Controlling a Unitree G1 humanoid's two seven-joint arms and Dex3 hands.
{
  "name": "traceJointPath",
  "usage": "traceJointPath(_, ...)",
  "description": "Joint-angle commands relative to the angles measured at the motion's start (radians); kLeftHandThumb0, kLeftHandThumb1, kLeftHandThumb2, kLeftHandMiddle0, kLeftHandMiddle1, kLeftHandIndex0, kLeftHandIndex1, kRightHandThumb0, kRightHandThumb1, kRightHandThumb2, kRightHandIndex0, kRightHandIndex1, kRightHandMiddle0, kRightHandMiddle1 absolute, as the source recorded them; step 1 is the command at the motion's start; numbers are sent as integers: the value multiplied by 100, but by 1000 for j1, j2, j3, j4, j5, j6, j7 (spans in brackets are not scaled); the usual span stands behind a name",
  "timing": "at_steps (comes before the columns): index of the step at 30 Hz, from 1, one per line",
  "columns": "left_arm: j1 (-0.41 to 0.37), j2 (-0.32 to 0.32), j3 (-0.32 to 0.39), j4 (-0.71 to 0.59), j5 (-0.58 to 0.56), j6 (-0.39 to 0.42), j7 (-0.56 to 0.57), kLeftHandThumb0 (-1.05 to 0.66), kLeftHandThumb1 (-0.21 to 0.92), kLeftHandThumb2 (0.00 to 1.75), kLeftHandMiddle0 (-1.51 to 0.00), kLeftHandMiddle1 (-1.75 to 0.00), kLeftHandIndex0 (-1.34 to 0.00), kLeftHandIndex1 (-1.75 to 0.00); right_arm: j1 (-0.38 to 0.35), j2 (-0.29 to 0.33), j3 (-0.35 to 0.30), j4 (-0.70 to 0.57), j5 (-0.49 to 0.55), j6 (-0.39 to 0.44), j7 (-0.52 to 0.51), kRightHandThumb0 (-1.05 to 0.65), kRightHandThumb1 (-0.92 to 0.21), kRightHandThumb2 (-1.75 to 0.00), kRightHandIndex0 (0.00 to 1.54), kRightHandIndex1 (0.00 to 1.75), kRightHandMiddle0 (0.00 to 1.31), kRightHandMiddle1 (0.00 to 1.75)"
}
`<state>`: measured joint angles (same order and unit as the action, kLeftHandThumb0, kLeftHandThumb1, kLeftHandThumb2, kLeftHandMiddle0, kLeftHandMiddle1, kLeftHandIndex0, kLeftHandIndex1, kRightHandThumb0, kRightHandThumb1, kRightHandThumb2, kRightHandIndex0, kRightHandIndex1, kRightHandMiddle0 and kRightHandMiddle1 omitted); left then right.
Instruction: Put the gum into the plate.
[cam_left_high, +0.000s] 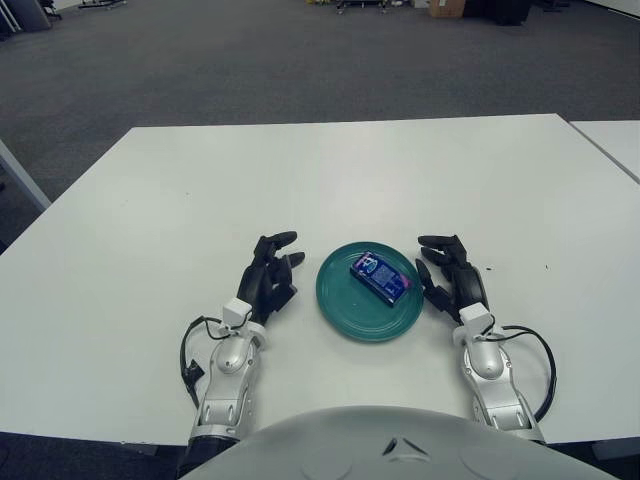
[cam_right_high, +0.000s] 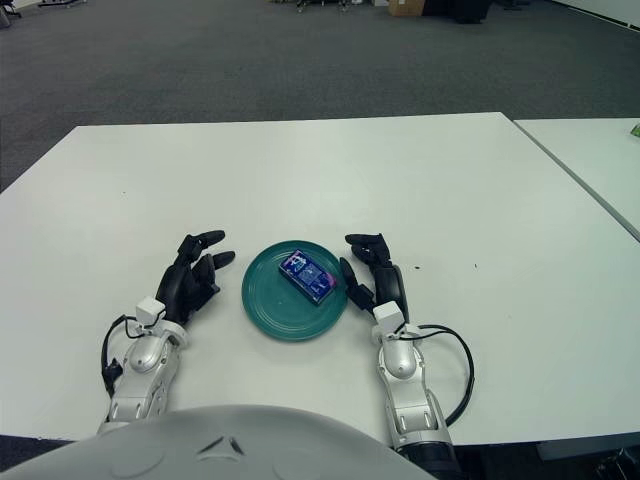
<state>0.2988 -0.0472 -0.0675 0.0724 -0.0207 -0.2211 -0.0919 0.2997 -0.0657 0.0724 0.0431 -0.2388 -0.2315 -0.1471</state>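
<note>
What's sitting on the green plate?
A blue pack of gum lies on the green plate, toward its far right part. The patch of plate under the gum is covered. Neither the left hand nor the right hand holds anything.

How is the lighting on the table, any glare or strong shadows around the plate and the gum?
Left eye view: even, soft light; the white table shows no harsh glare, only faint shadows beside the left hand and right hand. Right eye view: the green plate has a mild sheen, and the blue gum pack stays readable as a shape, its print too small to read.
</note>
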Motion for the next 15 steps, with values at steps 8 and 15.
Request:
traceJointPath(8, 44, -28, -19, 45, -35, 25, -12, -77, 92, 86, -43, -105, -17, -123, 77, 1, -11, 68, 14, 80, 13, -56, -92, -62, 50, 46, 18, 106)
traceJointPath(15, 29, -31, -23, 72, -63, -18, -41, -81, 92, 84, -44, -111, -19, -129, 75, 3, -14, 74, 13, 73, 7, -56, -92, -62, 50, 45, 18, 106)
